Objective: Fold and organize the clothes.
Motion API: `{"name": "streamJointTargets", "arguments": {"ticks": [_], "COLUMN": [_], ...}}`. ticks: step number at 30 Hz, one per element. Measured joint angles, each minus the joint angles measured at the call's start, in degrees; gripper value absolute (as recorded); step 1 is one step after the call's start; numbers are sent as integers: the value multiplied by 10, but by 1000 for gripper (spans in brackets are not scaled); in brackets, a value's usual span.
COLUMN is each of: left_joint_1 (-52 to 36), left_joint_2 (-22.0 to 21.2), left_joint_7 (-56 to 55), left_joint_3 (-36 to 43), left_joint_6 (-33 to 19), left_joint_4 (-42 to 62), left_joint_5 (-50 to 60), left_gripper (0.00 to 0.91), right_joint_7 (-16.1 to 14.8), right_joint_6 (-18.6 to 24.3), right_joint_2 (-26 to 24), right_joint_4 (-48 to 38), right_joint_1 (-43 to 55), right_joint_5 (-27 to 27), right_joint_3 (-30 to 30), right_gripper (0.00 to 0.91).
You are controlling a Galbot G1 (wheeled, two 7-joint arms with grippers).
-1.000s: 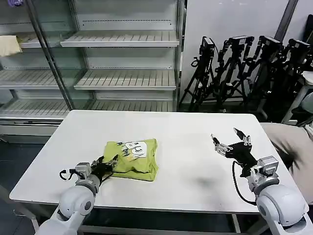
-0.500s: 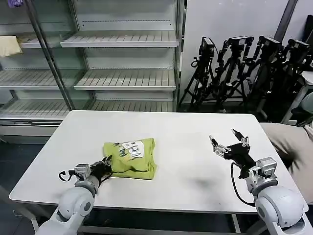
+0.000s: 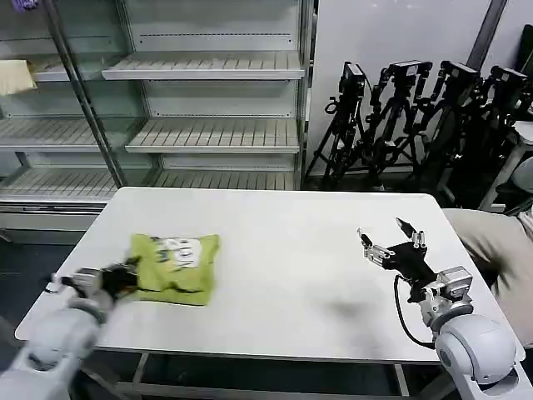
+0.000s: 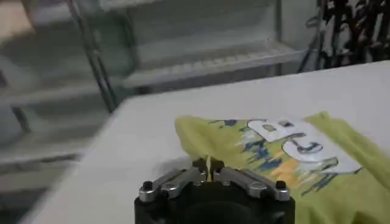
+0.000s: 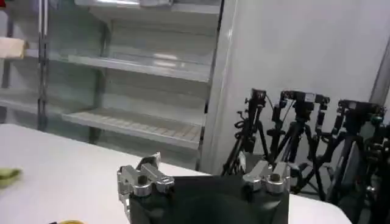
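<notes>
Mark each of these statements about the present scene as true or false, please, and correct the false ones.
1. The folded T-shirt lies near the left side of the white table. True.
2. The left tool is shut on an edge of the T-shirt. True.
3. The right tool is pressing down on the T-shirt. False: it is open and raised over the right part of the table, far from the shirt.
4. The T-shirt is plain, with no print. False: a white and blue print shows on its upper face.
5. The T-shirt is spread out flat with both sleeves visible. False: it is folded into a compact bundle.
</notes>
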Motion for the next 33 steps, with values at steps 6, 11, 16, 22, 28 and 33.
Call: {"name": "streamJointTargets", "arguments": {"ticks": [6, 11, 16, 22, 28, 33], "left_joint_1": [31, 55, 69, 63, 33, -9], "left_joint_2": [76, 91, 57, -15, -86, -135], "left_joint_7": [82, 117, 123, 123, 109, 87], "left_joint_3": [-107, -137, -90, 58, 198, 289], "left_joint_6": [-19, -15, -12, -18, -13, -3], "left_joint_4": [1, -60, -134, -176, -175, -157], "left_joint_5": [74, 127, 199, 300, 353, 365], "left_gripper": [10, 10, 10, 10, 10, 20], "right_joint_7": [-5, -7, -8, -8, -9, -9], "right_joint_6": [9, 17, 17, 17, 15, 11], "right_joint_2": [15, 17, 11, 5, -7, -19], "right_joint_4": [-9, -18, -20, -25, -30, -30], "right_joint_1": [1, -2, -6, -6, 2, 7], "right_joint_5": [-7, -7, -6, -6, 2, 8], "right_joint_3": [-6, -1, 7, 15, 24, 34], "right_gripper": [907, 907, 907, 907, 907, 907]}}
